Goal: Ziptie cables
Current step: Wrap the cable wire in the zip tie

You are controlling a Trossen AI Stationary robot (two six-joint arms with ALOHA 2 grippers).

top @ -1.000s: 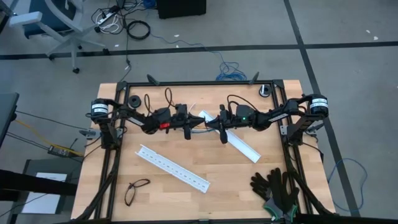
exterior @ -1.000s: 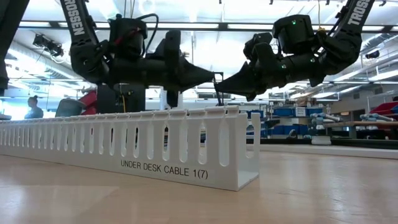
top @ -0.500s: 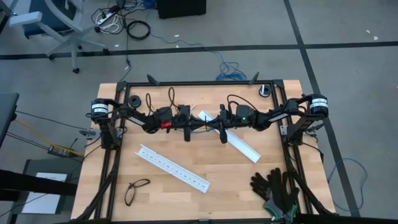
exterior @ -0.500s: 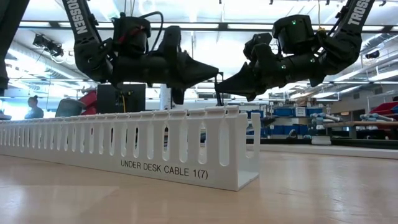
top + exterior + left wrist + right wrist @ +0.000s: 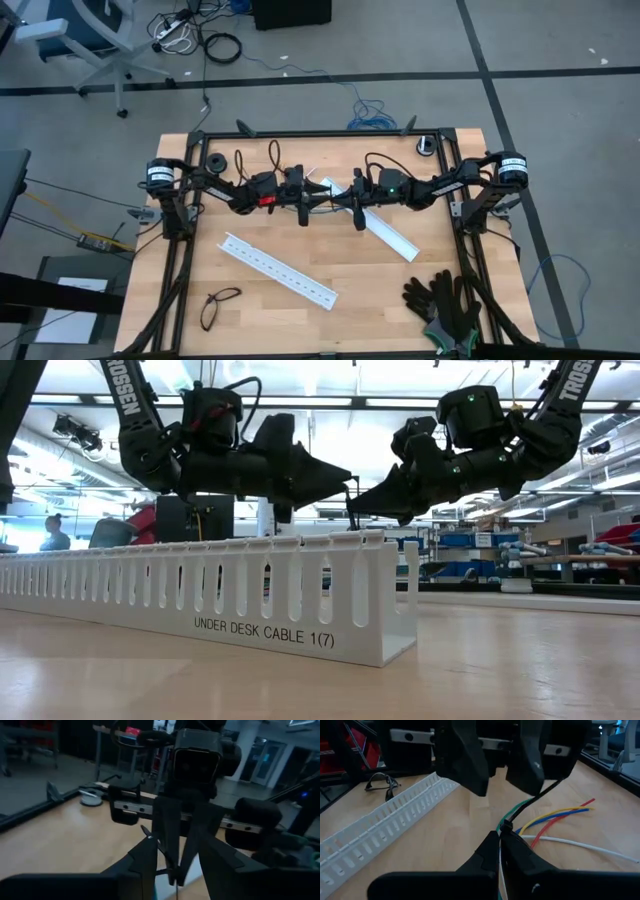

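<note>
The cables (image 5: 555, 815) are thin green, blue, yellow, red and white wires, gathered at one end and fanning out onto the table. A black zip tie (image 5: 506, 826) circles the gathered end, and its strap (image 5: 540, 797) slants up past one finger of my left gripper. My right gripper (image 5: 500, 837) is shut on the gathered end, above the table's middle (image 5: 342, 200). Facing it tip to tip, my left gripper (image 5: 348, 478) stands open. Whether the strap touches it, I cannot tell. My right gripper pinches the gathered end of the cables (image 5: 499, 851) between its two fingertips, just behind the zip tie's head. The fingers come in almost level from the table's right and lie along the wires. The gathered end is held up off the table, and the loose ends trail down onto the wood.
Two white rails lie on the table, a perforated one at front left (image 5: 280, 268) and a plain one under the right arm (image 5: 392, 232). Glasses (image 5: 220, 306) sit at the front left and black gloves (image 5: 445, 300) at the front right. A black roll (image 5: 213, 162) is at the far left.
My left gripper has opened, its fingertips parting in the low view, and it has rolled a little about its own axis while staying in place. My right gripper has kept still, shut on the cables.
</note>
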